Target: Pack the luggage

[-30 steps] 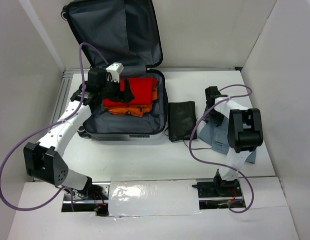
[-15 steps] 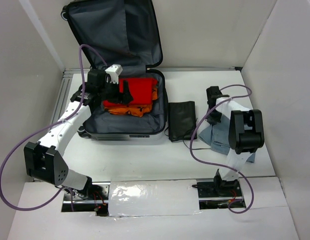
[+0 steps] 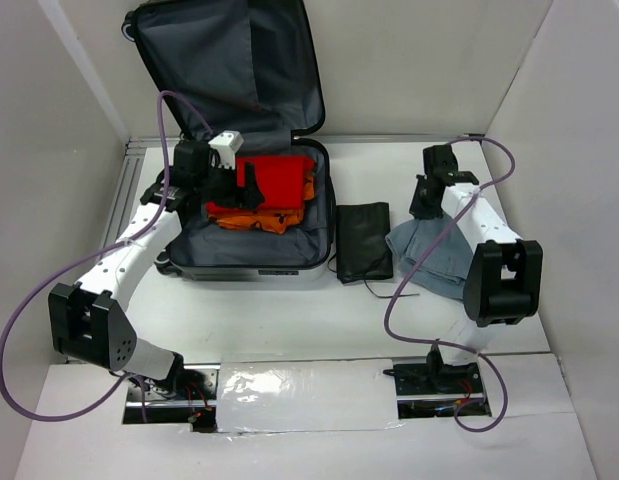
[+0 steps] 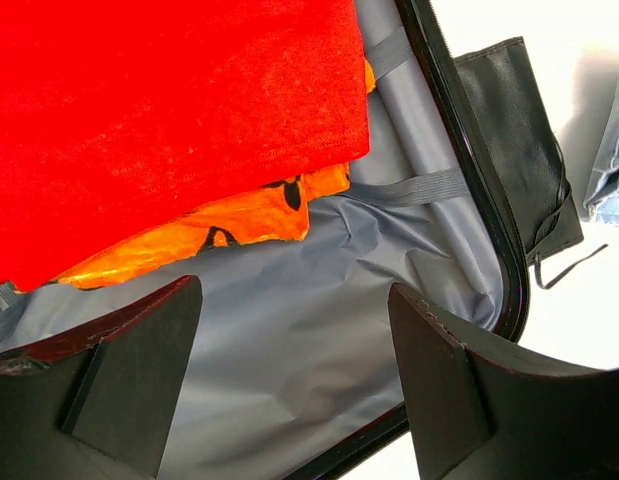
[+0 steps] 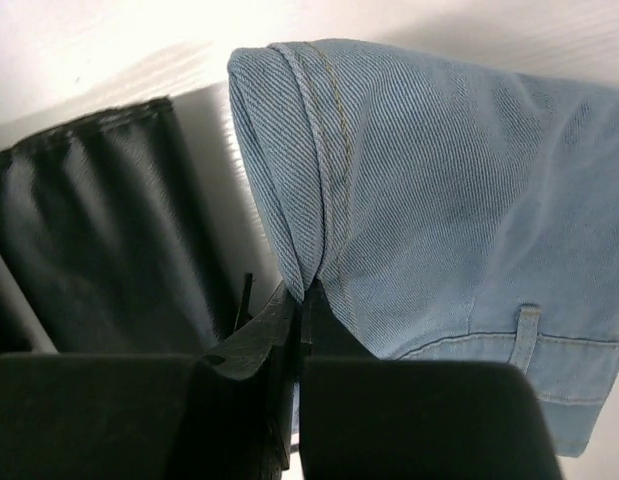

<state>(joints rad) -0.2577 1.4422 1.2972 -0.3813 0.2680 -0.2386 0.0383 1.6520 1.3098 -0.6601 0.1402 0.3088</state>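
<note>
The luggage (image 3: 247, 270) lies open at the back left, its lid standing up against the wall. A red folded garment (image 3: 279, 178) rests on an orange one (image 3: 261, 222) inside the grey lining (image 4: 289, 330). My left gripper (image 3: 251, 190) hovers open over these clothes; in the left wrist view its fingers (image 4: 294, 385) frame bare lining below the red garment (image 4: 169, 120). My right gripper (image 3: 421, 207) is shut on a folded edge of the light blue jeans (image 3: 437, 262). In the right wrist view its closed jaws (image 5: 304, 300) pinch the denim fold (image 5: 439, 190).
A black fabric pouch (image 3: 363, 240) lies flat between the luggage and the jeans, with a thin cord (image 3: 394, 290) trailing off it. White walls close in the table on the left, back and right. Purple cables loop from both arms.
My right gripper has shut on the jeans' edge and drawn it up and toward the back wall, with the arm stretched out further. The left arm has barely moved.
</note>
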